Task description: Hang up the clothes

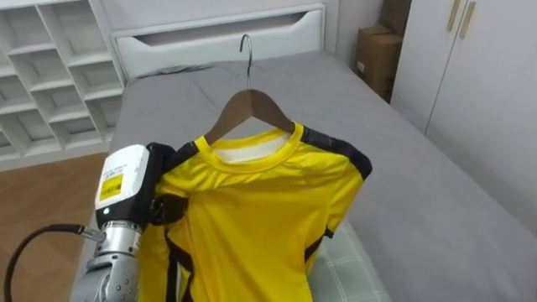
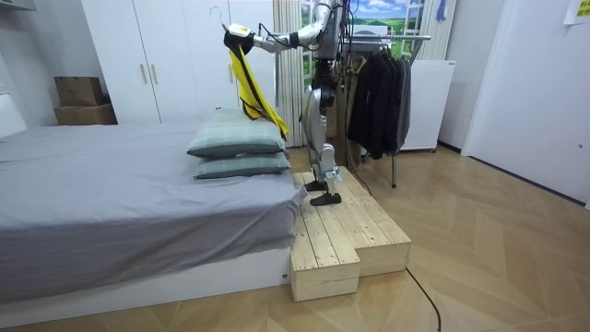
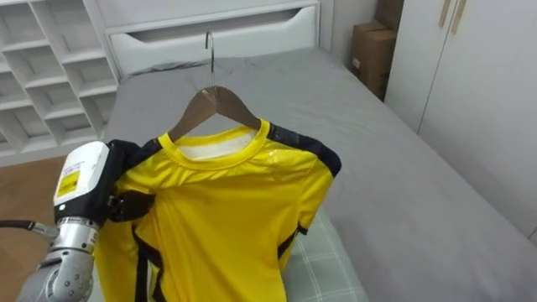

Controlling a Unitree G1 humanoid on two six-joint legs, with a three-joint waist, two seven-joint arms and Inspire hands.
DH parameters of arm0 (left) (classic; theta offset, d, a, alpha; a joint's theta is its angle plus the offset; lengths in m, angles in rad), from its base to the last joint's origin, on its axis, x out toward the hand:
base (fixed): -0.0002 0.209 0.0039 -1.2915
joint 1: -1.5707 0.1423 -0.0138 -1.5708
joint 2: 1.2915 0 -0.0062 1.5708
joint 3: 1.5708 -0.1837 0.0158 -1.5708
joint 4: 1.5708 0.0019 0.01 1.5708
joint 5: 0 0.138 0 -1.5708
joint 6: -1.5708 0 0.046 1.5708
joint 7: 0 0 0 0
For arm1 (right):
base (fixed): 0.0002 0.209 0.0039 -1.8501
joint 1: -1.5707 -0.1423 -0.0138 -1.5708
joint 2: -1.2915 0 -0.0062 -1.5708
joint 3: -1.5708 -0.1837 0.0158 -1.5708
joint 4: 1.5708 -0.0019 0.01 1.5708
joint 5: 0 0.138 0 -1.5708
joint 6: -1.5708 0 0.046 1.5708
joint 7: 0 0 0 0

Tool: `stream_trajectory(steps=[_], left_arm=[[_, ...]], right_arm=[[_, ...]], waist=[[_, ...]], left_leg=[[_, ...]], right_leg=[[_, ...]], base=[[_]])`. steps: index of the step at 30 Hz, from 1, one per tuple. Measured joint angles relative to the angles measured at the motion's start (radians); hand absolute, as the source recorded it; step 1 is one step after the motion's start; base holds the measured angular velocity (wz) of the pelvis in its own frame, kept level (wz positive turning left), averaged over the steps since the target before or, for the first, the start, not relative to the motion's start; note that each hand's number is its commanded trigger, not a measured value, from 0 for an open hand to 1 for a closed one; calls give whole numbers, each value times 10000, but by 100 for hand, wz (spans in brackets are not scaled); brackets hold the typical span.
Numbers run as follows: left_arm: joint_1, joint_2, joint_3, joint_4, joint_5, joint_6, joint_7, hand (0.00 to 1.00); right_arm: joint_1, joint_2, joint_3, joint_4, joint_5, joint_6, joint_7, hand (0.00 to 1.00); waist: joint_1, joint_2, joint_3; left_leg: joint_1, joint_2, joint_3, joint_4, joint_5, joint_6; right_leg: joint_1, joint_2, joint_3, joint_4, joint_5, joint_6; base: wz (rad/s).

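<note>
Step in hand: judging by the pose, carrying. The shirt (image 1: pixel 252 210) is already on its hanger (image 1: pixel 252 105) and is held up in the air over the bed (image 1: pixel 403 168).
Robot hand: the left robot hand (image 1: pixel 164 210) reaches in at the shirt's shoulder on the view's left and disappears behind the cloth. Whether it pinches the hanger, the cloth or both cannot be told.
Where the shirt is: it hangs in front of the robot's head camera, clear of the bed, with its lower part dangling above the pillows (image 2: pixel 238 138).
Robot's stand: upright on a wooden platform (image 2: pixel 341 231) at the side of the bed, with its arm stretched out towards the bed.
Next move, as a judgement: turn to the clothes rack (image 2: pixel 396 39) behind the robot, where dark clothes (image 2: pixel 373 92) already hang. Then lift the hook (image 1: pixel 246 46) over the rail and lower it. The hook must stay upright and free.
Shirt: bright yellow, smooth and slightly shiny, with a round neck, short sleeves and dark trim at the shoulders and down the side seams. It is limp and creased where it is gripped.
Hanger: brown wood with sloping arms and a thin, curved metal hook.
Bed: a flat grey cover, lightly wrinkled. The pillows are soft and pale green, with a checked pattern.
</note>
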Motion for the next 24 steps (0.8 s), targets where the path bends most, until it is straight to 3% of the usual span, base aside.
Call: stream_trajectory(steps=[13, 19, 24], left_arm=[[13, 614, -165, -649, 289, -179, 71, 100], [13, 648, -166, -852, 311, -394, 106, 100], [8, 777, -187, -858, 260, -421, 127, 100]], right_arm=[[-302, -99, -59, -248, -2027, 24, -1204, 0], [-618, -384, 1, -1589, -3182, -163, -1981, 0], [-828, -578, 128, -3784, -4990, -225, -2483, 0]], waist=[[78, 68, -20], [341, 61, -36], [545, -110, -37]], left_leg=[[19, -3, 28, -69, 0, -1], [15, 6, 24, -51, 6, -5], [-17, 3, 46, 37, 7, -6]], right_leg=[[-28, -13, -26, 19, -28, 2], [-31, -36, -42, 40, -32, -5], [-114, -27, -66, 198, -99, -18]], base=[[0], [0], [-1]])
